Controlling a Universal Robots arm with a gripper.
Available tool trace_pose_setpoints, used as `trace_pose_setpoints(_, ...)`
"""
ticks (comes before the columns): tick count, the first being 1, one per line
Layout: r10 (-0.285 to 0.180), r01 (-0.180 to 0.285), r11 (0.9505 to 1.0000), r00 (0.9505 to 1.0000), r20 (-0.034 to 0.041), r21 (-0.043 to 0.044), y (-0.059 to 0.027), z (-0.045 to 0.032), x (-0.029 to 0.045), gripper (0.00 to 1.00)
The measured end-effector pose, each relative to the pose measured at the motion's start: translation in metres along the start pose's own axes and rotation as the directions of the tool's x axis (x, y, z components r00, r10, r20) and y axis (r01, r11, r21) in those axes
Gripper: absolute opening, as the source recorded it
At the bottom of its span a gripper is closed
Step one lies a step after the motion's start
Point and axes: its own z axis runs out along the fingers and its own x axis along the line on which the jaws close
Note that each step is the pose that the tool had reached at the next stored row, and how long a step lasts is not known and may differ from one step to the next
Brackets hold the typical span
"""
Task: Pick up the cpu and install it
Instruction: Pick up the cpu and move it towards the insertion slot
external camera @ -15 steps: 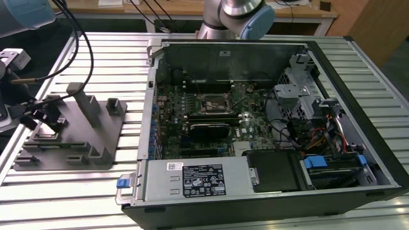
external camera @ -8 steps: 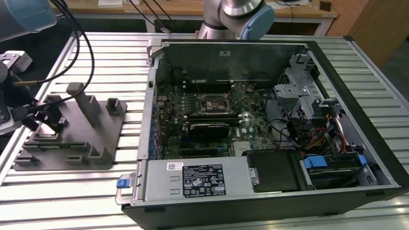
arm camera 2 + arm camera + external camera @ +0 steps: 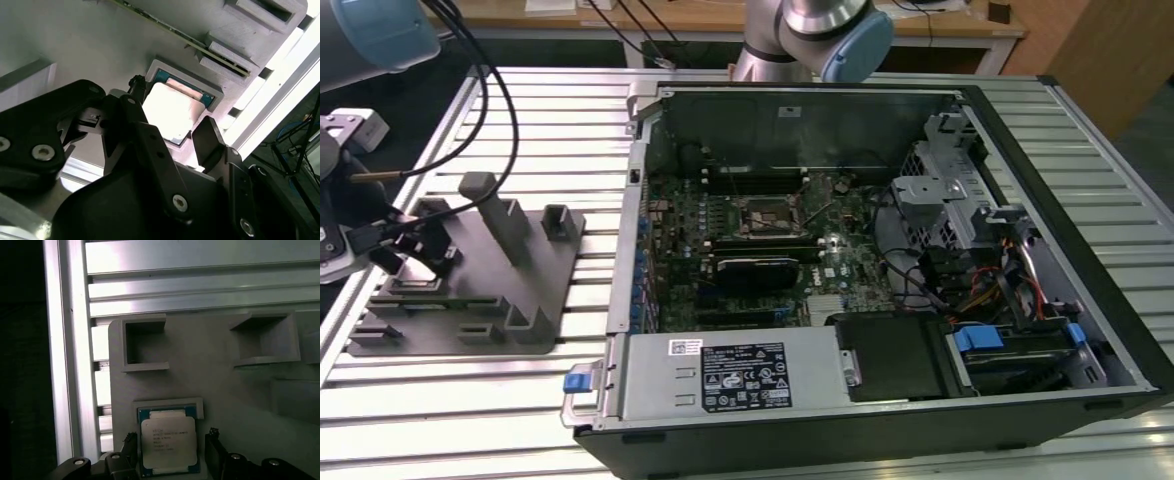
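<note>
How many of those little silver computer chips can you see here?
1. The cpu lies in its recess on the grey fixture block, between the open fingers, in both wrist views. Others may be hidden inside the computer case.

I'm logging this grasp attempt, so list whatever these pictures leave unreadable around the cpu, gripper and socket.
- Exterior view: the gripper covers the fixture pocket beneath it.
- Exterior view: the socket is too small to judge its latch or pins.
- Second wrist view: glare washes out the cpu top; gripper linkage covers one edge.
- First wrist view: whether the open fingers touch the cpu sides is unclear.
</note>
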Motion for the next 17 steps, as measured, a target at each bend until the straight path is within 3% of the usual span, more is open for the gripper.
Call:
trace_pose_setpoints(8, -0.011, 0.011, 0.9999, 0.9999, -0.0014, -0.006, -0.0003, 0.0035, 0.0002, 0.65)
trace_pose_setpoints(17, -0.025, 0.025, 0.9997, 0.9997, -0.0041, -0.0071, -0.0005, 0.0059, 0.0004, 0.65)
